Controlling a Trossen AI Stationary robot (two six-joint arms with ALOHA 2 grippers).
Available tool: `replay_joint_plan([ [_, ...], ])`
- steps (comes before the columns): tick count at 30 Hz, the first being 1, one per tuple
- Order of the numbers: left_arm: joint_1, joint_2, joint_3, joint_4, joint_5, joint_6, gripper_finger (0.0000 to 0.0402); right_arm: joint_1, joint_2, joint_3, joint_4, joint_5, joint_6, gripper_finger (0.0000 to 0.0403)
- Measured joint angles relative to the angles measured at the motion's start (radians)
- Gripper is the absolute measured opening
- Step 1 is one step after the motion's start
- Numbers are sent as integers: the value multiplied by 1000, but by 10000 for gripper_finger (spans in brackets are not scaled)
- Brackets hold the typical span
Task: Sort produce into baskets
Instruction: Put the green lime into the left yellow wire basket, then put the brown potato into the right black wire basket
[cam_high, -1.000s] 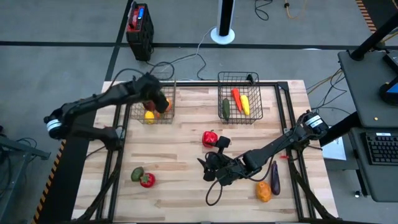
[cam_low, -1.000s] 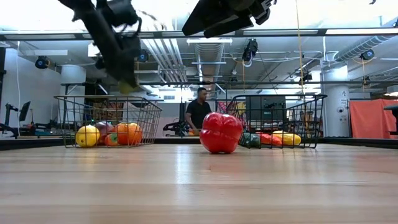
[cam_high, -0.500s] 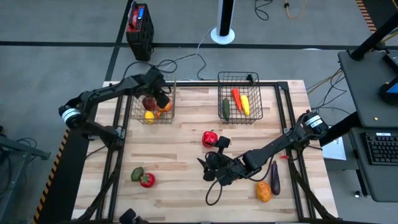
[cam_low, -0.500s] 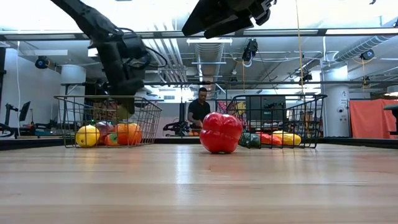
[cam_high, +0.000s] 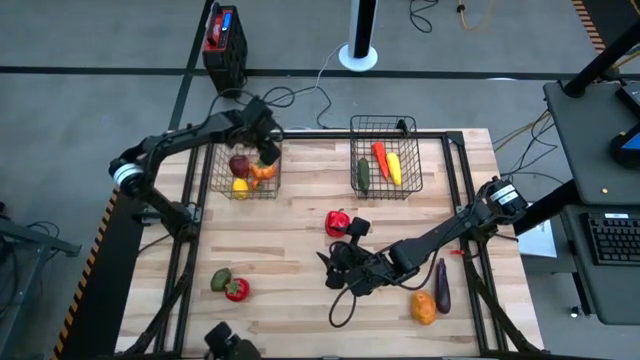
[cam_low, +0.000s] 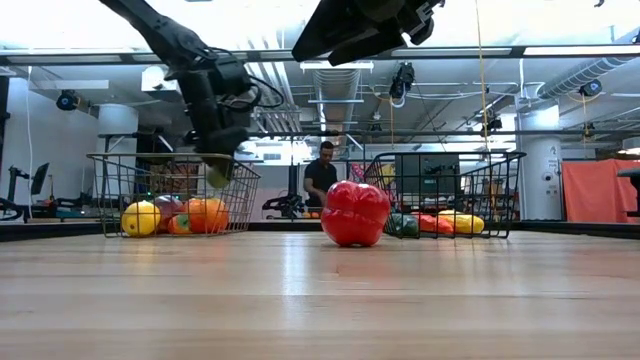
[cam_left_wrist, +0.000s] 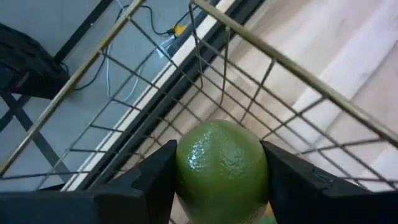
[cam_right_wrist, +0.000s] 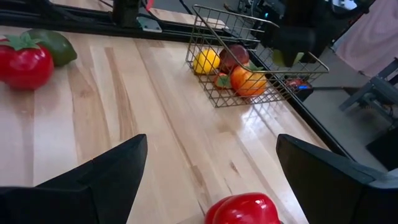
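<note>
My left gripper (cam_high: 267, 152) is over the far right corner of the left wire basket (cam_high: 222, 186), shut on a green lime (cam_left_wrist: 221, 165). In the low view the lime (cam_low: 218, 174) is about level with the basket's rim. A yellow lemon (cam_high: 240, 185), a red apple (cam_high: 239, 165) and an orange (cam_high: 262, 172) lie in that basket. The right basket (cam_high: 410, 186) holds a cucumber (cam_high: 363, 175), a carrot (cam_high: 381, 157) and a yellow piece (cam_high: 395, 168). My right gripper (cam_high: 335, 266) hangs open above mid-table, near a red pepper (cam_high: 338, 222). My left gripper pinches the lime between its two fingers (cam_left_wrist: 155, 180), which lie on the lime's opposite sides (cam_left_wrist: 185, 168). The fingers slant down from above. The lime is lifted clear, inside the basket's corner wires (cam_left_wrist: 249, 93).
A green piece (cam_high: 220, 279) and a red tomato (cam_high: 237, 291) lie near the front left. An eggplant (cam_high: 441, 284) and an orange piece (cam_high: 424, 307) lie at the front right. A red-and-black box (cam_high: 223, 40) stands on the floor beyond the table. A person (cam_low: 320, 180) stands in the room behind.
My left gripper, with the lime in it, has gone down and toward the table's right, from above the left basket to its far right corner at rim height. My right gripper has kept still.
</note>
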Motion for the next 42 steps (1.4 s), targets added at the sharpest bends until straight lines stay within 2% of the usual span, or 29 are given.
replay_joint_plan([
  [3, -1, 13, 8, 1, -51, -6, 194, 0, 0, 0, 0, 0, 4, 350],
  [7, 1, 27, 4, -1, -131, -6, 220, 0, 0, 0, 0, -1, 5, 350],
  [15, 1, 31, 1, 7, -130, 8, 275, 0, 0, 0, 0, -2, 8, 350],
  [24, -73, -20, -9, -16, -67, -30, 284, 0, 0, -11, -1, -5, 34, 350],
  [30, -213, -138, -62, -21, -69, -103, 280, 0, 0, -16, -22, -9, 75, 350],
  [33, -310, -227, -104, -19, -99, -187, 279, 1, 0, -16, -23, -9, 76, 350],
  [42, -756, -473, -284, 35, -296, -511, 279, 0, 0, -16, -14, -9, 76, 350],
])
